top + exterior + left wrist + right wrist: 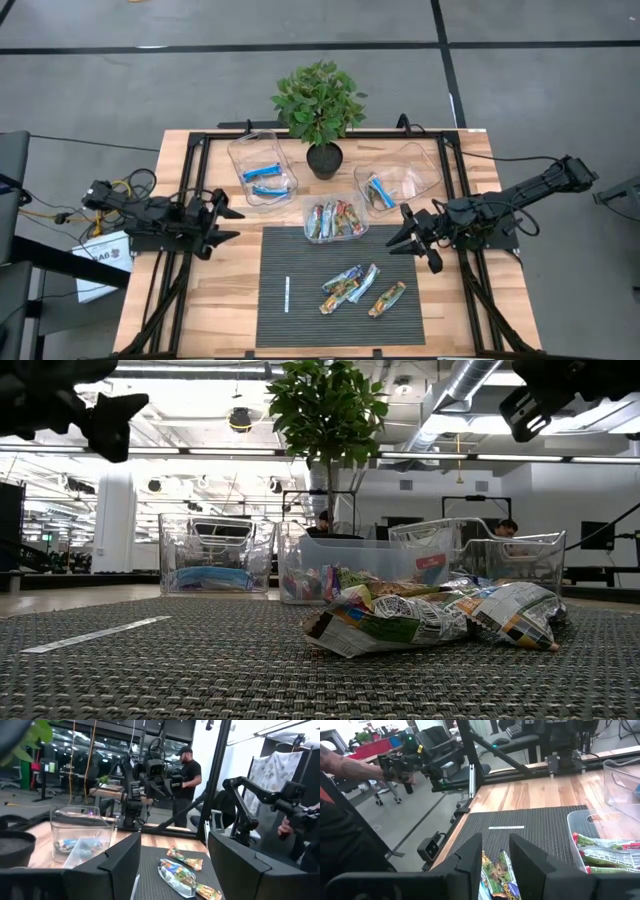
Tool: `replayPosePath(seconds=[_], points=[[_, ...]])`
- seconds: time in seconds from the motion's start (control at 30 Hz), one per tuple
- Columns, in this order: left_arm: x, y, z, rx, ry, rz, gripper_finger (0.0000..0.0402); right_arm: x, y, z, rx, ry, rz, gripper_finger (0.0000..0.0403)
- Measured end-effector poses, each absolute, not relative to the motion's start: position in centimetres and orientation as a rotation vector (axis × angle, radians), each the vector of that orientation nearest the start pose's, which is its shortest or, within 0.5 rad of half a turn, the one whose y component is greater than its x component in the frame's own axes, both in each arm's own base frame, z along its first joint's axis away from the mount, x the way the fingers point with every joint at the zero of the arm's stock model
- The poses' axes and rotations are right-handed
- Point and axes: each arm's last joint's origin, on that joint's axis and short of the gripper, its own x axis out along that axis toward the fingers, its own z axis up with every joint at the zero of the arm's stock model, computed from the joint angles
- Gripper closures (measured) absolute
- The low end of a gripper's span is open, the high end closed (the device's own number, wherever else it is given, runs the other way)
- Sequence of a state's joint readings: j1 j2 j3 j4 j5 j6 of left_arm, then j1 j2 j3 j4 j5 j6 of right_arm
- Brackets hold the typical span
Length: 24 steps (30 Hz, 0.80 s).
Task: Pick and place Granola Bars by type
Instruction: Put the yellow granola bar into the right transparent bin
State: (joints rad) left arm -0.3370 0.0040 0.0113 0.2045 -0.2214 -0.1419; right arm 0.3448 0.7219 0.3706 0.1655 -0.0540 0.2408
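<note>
Granola Bars (352, 288) lie on the mat (wrapper print unreadable); left pincer (228, 223) spread, right pincer (408, 240) nearly closed.

Three clear tubs (262, 166); one plant (319, 108); one white stick (287, 294).

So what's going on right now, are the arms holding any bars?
Left gripper open, empty, left of mat. Right gripper nearly closed, empty, at mat's right edge. Loose granola bars on mat, unsorted. Path clear.
</note>
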Motion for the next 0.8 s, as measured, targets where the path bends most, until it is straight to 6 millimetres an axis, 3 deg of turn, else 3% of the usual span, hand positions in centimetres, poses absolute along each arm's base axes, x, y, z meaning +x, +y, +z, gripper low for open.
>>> replayPosePath(seconds=[0.47,0.8], points=[[9.2,-3.2,17.2,-0.236,-0.019,-0.321,0.0178,15.7,5.8,23.2,0.201,0.230,0.374,0.0313],[9.1,-3.3,17.0,-0.232,-0.001,-0.374,0.0178,15.7,5.8,23.2,0.317,0.253,0.361,0.0313]])
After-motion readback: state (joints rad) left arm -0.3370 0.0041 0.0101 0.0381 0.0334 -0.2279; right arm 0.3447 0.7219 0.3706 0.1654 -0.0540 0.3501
